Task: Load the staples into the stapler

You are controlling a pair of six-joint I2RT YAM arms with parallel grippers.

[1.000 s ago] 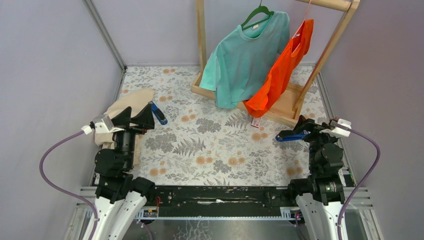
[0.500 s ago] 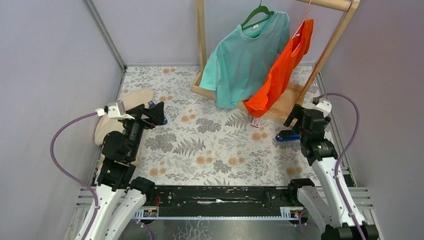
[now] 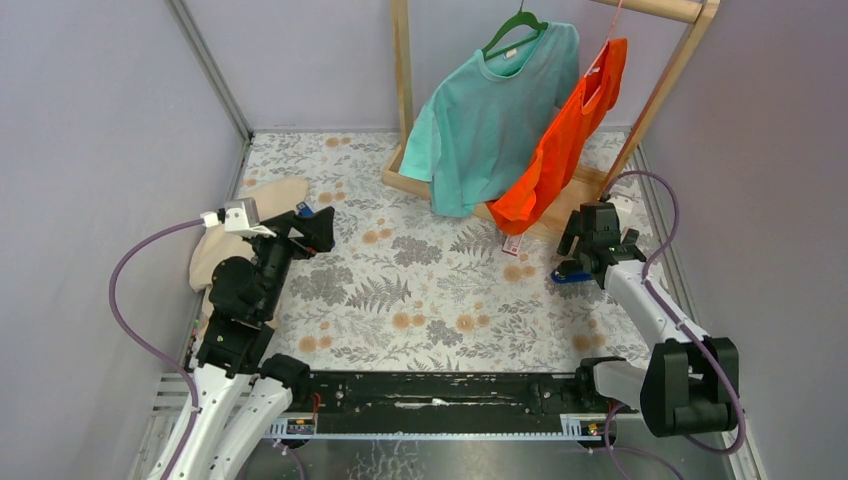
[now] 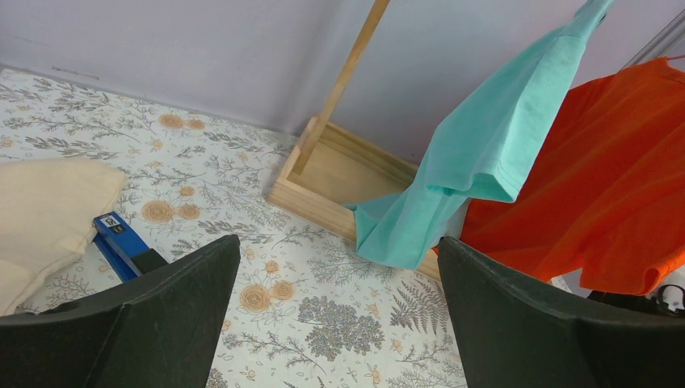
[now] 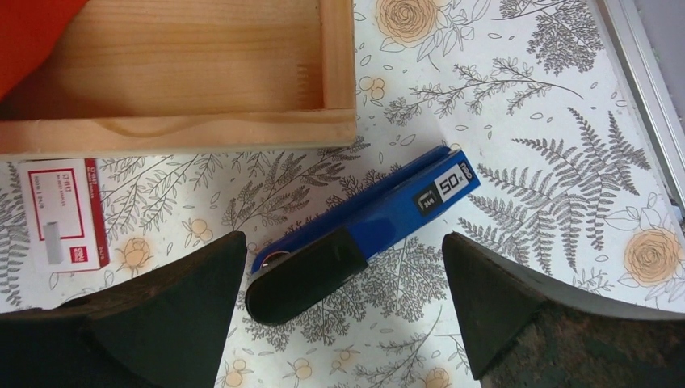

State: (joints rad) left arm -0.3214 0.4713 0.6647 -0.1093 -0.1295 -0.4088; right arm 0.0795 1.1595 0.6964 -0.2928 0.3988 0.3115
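From above, the right gripper [image 3: 578, 255] hovers over the blue stapler [image 3: 565, 276], the staples box [image 3: 513, 244] near it; left wrist view: the left gripper [image 4: 338, 246] spread wide, empty; right wrist view: that gripper's jaws parted above the stapler, touching nothing.

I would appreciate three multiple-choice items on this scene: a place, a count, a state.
1. Where is the red-and-white box? A) beside the wooden base B) hanging from the rail C) inside the base
2. How many blue staplers lie out? A) one B) two C) three
3. The fingers of the right gripper are: A) shut on a stapler B) open C) shut on the box
Key: 1A, outside the base's rim; 2B, one by the cream cloth, one under the right gripper; 3B, apart, holding nothing.
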